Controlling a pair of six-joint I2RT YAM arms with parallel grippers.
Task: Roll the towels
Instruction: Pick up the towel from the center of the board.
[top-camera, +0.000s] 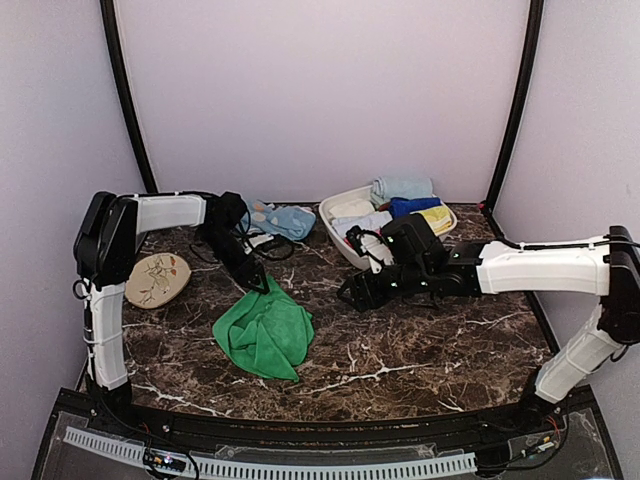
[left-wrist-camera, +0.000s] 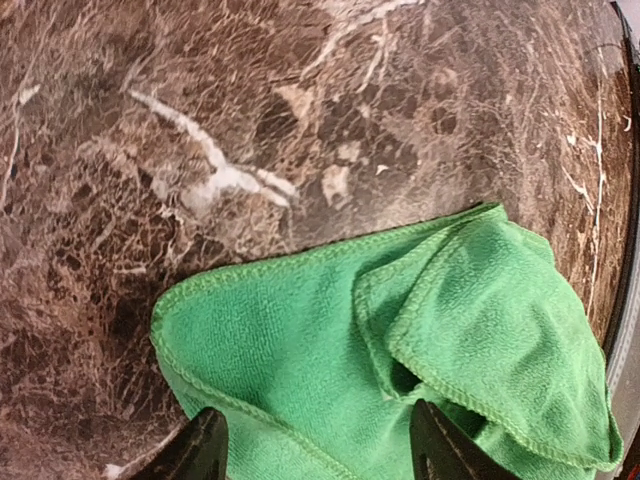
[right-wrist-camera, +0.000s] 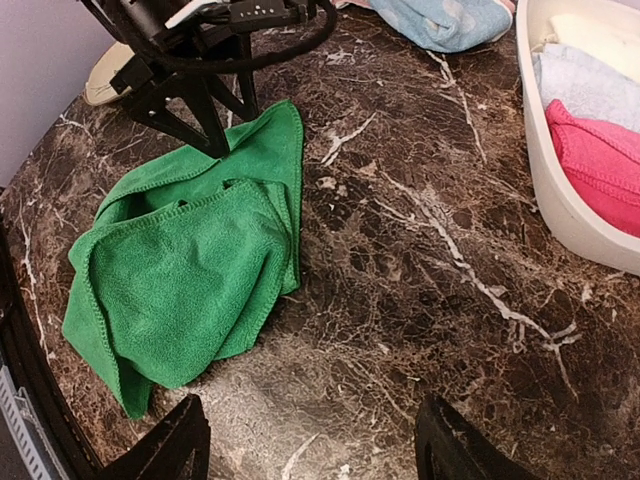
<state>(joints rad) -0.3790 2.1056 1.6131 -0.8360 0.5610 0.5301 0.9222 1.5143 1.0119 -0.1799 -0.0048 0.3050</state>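
Standing parted over the crumpled green towel, the left claw should, I'd say, spread it flat on the worktop before rolling; the right claw hangs parted, empty.

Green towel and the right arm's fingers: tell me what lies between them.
Only bare marble tabletop separates the green towel from the right arm's fingers. The right wrist view shows it; the top view agrees.
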